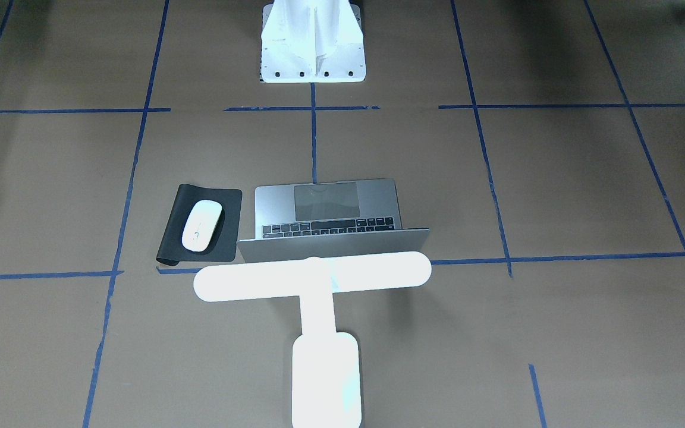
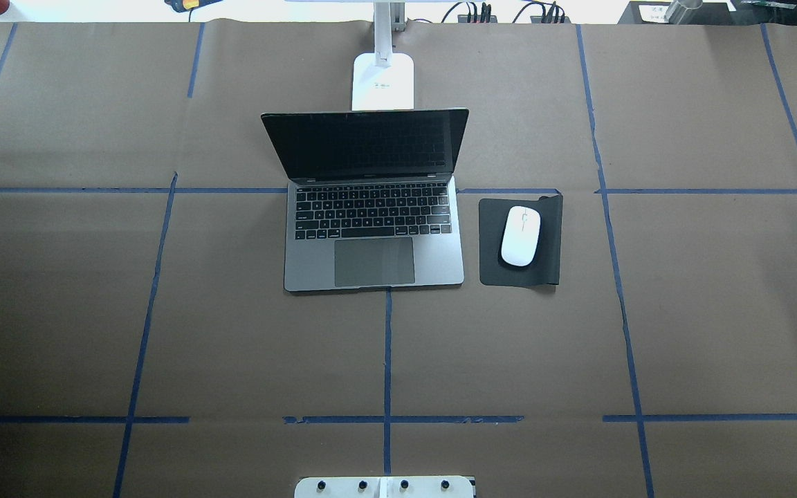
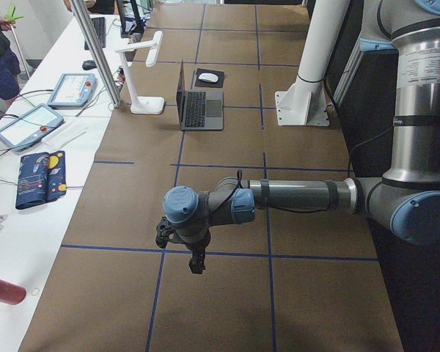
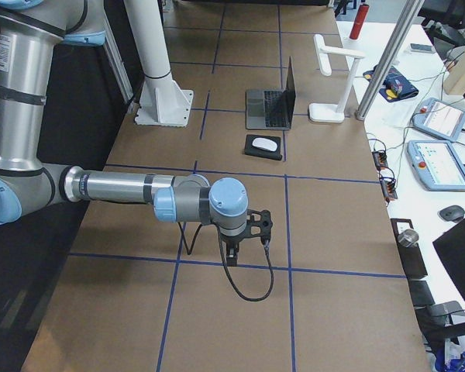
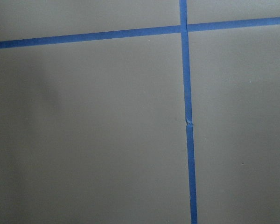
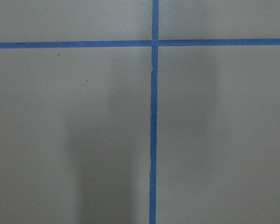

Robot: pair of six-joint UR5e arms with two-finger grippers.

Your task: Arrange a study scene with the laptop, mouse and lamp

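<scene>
The silver-grey laptop (image 2: 374, 242) stands open at the table's middle, its dark screen facing the robot; it also shows in the front view (image 1: 327, 205). The white mouse (image 2: 520, 236) lies on a black mat (image 2: 552, 238) just to the laptop's right. The glowing white T-shaped lamp (image 1: 313, 276) stands behind the laptop, its base (image 2: 383, 79) at the far edge. The left gripper (image 3: 195, 262) hangs over bare table far from these things; the right gripper (image 4: 231, 257) does the same at the other end. I cannot tell whether either is open or shut. Both wrist views show only brown paper and blue tape.
The white bolted pedestal (image 2: 385, 487) stands at the near edge, in line with the laptop. Blue tape lines grid the brown table cover. A side bench with teach pendants (image 3: 70, 89) and a patterned pouch (image 3: 40, 180) runs along the far edge.
</scene>
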